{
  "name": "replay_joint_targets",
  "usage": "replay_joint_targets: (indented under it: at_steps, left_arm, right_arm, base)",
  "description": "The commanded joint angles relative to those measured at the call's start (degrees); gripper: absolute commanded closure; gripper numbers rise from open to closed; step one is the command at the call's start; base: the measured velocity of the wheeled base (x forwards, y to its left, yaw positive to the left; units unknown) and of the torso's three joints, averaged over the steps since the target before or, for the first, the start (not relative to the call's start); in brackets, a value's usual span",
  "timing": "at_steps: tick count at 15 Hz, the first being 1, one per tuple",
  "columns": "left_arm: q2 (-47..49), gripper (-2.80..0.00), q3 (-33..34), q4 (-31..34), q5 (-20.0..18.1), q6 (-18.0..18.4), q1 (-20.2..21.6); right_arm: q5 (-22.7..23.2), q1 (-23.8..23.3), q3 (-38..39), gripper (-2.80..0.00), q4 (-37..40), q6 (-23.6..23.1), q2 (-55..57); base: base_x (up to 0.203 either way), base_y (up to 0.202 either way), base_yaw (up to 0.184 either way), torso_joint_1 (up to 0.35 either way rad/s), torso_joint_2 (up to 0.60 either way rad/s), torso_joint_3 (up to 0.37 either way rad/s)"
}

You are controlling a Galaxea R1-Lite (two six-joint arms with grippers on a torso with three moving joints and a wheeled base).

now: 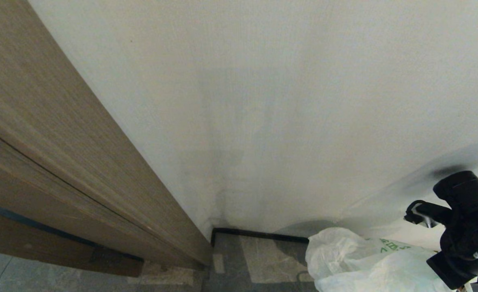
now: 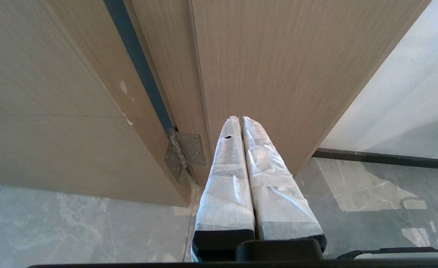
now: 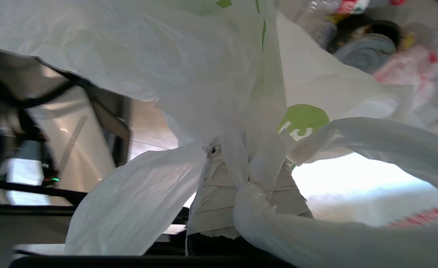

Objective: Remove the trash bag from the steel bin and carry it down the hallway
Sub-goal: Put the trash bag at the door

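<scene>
The trash bag, thin crinkled white plastic with green print, hangs at the lower right of the head view, just above the floor. My right arm reaches down beside it. In the right wrist view my right gripper is shut on a gathered twist of the trash bag, and plastic drapes over its taped fingers. Coloured rubbish shows through the film. My left gripper is shut and holds nothing, parked near a door hinge. The steel bin is out of view.
A wooden door stands close on the left, its hinge low by the frame. Straight ahead is a white wall with dark skirting. Grey floor tiles lie below.
</scene>
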Motion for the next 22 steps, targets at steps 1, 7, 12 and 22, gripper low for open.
replay_joint_targets:
  at_steps: [1, 7, 12, 22]
  left_arm:
    - [-0.11, 0.0, 0.02, -0.04, 0.0, -0.02, 0.0]
    - [-0.11, 0.0, 0.03, -0.04, -0.01, -0.02, 0.0]
    - [-0.11, 0.0, 0.0, -0.04, 0.04, -0.02, 0.0]
    - [-0.11, 0.0, 0.09, -0.04, 0.04, -0.02, 0.0]
  right_arm:
    - [-1.62, -0.11, 0.66, 0.0, 0.01, -0.52, 0.48]
    - [-10.79, -2.15, 8.26, 0.0, -15.49, -0.14, 3.73]
    - [-11.3, -4.49, 11.54, 0.0, -21.54, 0.24, 7.99]
    - [-10.7, -6.62, 11.73, 0.0, -35.81, 0.58, 19.32]
  base:
    - [0.0, 0.0, 0.0, 0.0, 0.0, 0.0]
    - [0.0, 0.0, 0.0, 0.0, 0.0, 0.0]
    - [0.0, 0.0, 0.0, 0.0, 0.0, 0.0]
    - [0.0, 0.0, 0.0, 0.0, 0.0, 0.0]
